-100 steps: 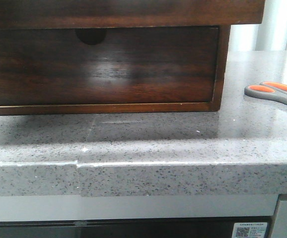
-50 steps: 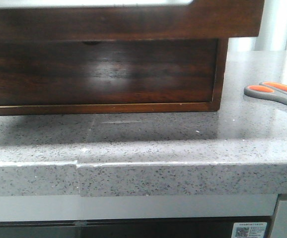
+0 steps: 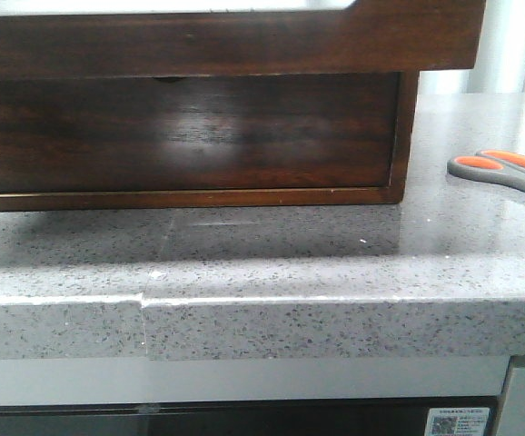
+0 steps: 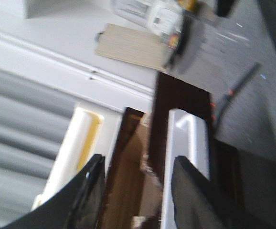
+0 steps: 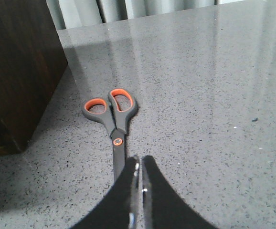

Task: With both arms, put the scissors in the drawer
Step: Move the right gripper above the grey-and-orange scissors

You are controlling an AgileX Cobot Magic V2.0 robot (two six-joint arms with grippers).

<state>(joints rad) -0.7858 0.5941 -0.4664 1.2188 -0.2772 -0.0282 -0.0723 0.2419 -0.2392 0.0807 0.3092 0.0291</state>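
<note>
Scissors (image 5: pixel 112 125) lie flat on the speckled grey surface (image 5: pixel 205 95), beside the dark wood cabinet (image 5: pixel 18 71) but apart from it. In the right wrist view their long axis runs straight toward the right gripper (image 5: pixel 140 168): the orange-lined handle loops are at the far end, the pivot screw sits in the middle, and the closed blades point back at the gripper, with the blade tips passing under its jaws. Those jaws are pressed almost together with only a thin slit between them; the blade seems to run beneath or into that slit, but I cannot tell whether they actually grip it. In the front view the scissors (image 3: pixel 503 170) show at the right edge, well to the right of the cabinet, handles toward the cabinet and blades running off frame. The drawer (image 3: pixel 226 36) stands out from the cabinet at the top of that view, its long front board overhanging the lower drawer front (image 3: pixel 185 127). In the blurred left wrist view the left gripper (image 4: pixel 135 179) has its jaws spread wide, holding nothing, with the drawer (image 4: pixel 176 102) and its open interior beyond them.
</note>
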